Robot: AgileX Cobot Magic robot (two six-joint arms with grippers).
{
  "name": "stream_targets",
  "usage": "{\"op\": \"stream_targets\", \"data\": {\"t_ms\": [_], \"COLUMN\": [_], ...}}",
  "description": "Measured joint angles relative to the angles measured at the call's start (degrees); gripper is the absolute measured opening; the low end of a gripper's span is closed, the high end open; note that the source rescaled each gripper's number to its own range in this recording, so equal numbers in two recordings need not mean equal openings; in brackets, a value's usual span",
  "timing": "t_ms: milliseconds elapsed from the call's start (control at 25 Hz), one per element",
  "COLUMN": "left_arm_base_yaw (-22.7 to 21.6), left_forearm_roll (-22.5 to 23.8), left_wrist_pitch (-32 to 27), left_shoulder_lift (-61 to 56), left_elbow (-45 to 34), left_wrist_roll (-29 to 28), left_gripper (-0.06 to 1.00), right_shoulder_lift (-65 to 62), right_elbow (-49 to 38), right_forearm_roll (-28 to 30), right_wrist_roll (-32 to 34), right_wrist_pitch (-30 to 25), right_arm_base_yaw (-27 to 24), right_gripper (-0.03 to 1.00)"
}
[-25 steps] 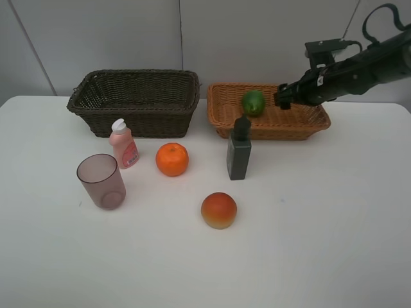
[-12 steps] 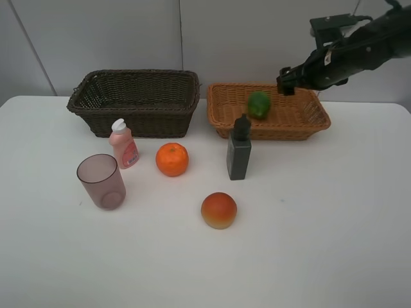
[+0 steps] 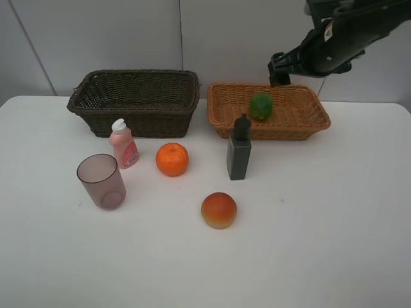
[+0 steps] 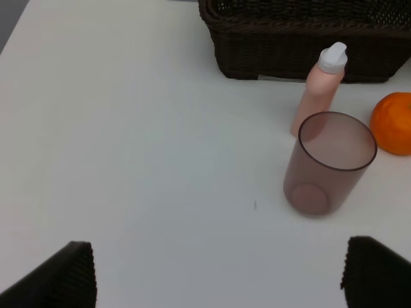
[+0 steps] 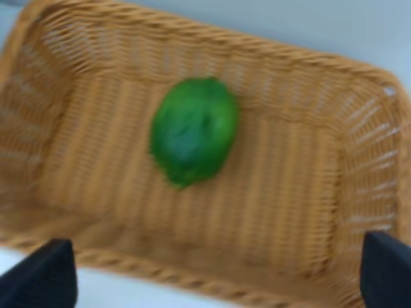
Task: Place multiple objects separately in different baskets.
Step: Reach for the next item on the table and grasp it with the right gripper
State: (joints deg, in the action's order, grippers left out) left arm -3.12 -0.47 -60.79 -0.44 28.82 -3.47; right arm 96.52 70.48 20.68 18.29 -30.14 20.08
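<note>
The green lime-like fruit [image 3: 260, 106] [image 5: 192, 131] lies loose inside the light tan basket [image 3: 276, 131] [image 5: 302, 64]. My right gripper [image 3: 279, 67] [image 5: 215, 276] hovers above that basket's far edge, open and holding nothing. On the table stand the pink bottle [image 3: 123, 144] [image 4: 321, 86], the purple cup [image 3: 101, 181] [image 4: 329, 163], the orange [image 3: 172, 159] [image 4: 395, 115], the dark green bottle [image 3: 239, 151] and the peach-like fruit [image 3: 218, 210]. The dark brown basket [image 3: 138, 122] [image 4: 289, 61] holds nothing that I can see. My left gripper [image 4: 218, 282] is open, well above the table short of the cup.
The white table [image 3: 321, 224] ends near the wall behind the baskets. The dark green bottle stands right in front of the tan basket's front wall. The pink bottle and the cup stand close together before the dark basket.
My right gripper has risen up and back from the green fruit in the tan basket. The fruit shifted slightly right. The left arm's view gives no earlier frame.
</note>
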Motion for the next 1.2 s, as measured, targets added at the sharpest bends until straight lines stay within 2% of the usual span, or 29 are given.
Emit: {"op": "stream_targets", "data": {"t_ms": [240, 440, 760, 1040, 1200], "left_arm_base_yaw": [0.00, 0.00, 0.00, 0.00, 0.00], "left_forearm_roll": [0.00, 0.00, 0.00, 0.00, 0.00], "left_wrist_pitch": [0.00, 0.00, 0.00, 0.00, 0.04], "left_shoulder_lift": [0.00, 0.00, 0.00, 0.00, 0.00], "left_elbow": [0.00, 0.00, 0.00, 0.00, 0.00], "left_wrist_roll": [0.00, 0.00, 0.00, 0.00, 0.00], "left_gripper": [0.99, 0.99, 0.99, 0.99, 0.99], "right_shoulder_lift": [-0.56, -0.56, -0.16, 6.91, 10.68], "right_elbow": [0.00, 0.00, 1.44, 11.13, 15.77], "right_forearm_roll": [-6.38, -8.80, -10.24, -10.04, -10.21], "right_wrist_roll": [-0.93, 0.22, 3.77, 3.95, 4.01], "right_wrist_pitch": [-7.21, -9.74, -12.43, -24.62, -28.22], "right_arm_base_yaw": [6.07, 10.37, 11.38, 12.36, 13.47], "right_gripper": [0.99, 0.99, 0.99, 0.99, 0.99]}}
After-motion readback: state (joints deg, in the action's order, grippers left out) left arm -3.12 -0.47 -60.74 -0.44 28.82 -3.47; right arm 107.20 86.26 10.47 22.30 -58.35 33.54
